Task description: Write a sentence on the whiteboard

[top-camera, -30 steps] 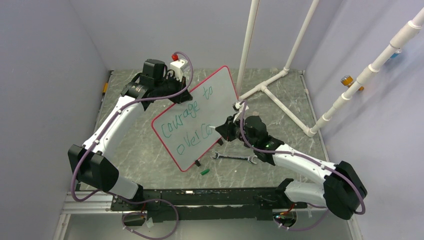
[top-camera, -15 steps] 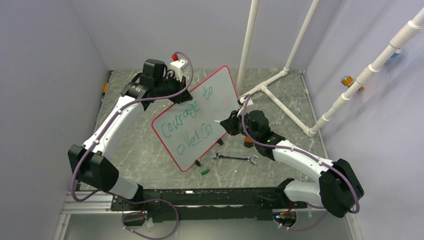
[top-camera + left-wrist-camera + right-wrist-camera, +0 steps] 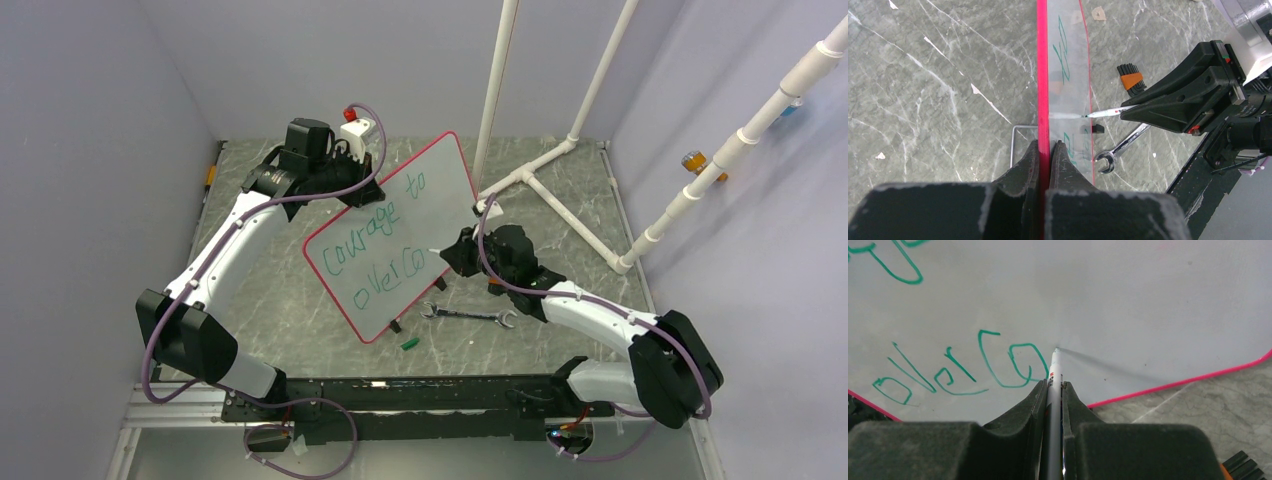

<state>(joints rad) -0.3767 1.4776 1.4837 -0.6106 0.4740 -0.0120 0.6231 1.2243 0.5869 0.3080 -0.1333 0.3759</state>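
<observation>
Since the earlier frame, the right gripper point(image 3: 1051, 390) has been shifted slightly rightward along the whiteboard point(image 3: 440, 190). A marker point(image 3: 1054, 367) is pinched between its jaws, tip against the surface just past the sentence point(image 3: 380, 245) (currently "Courage to overco"). The tilted whiteboard's red edge is clamped by the left gripper point(image 3: 1044, 150).

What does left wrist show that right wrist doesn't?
Left wrist only: the left gripper shut on the whiteboard rim, the board seen edge-on, a wrench on the table beyond, and the right gripper from outside. Right wrist only: the sentence face-on, its lower line legible as "overco". Both: the marker held in the right gripper, tip at the board, and some green lettering.
</observation>
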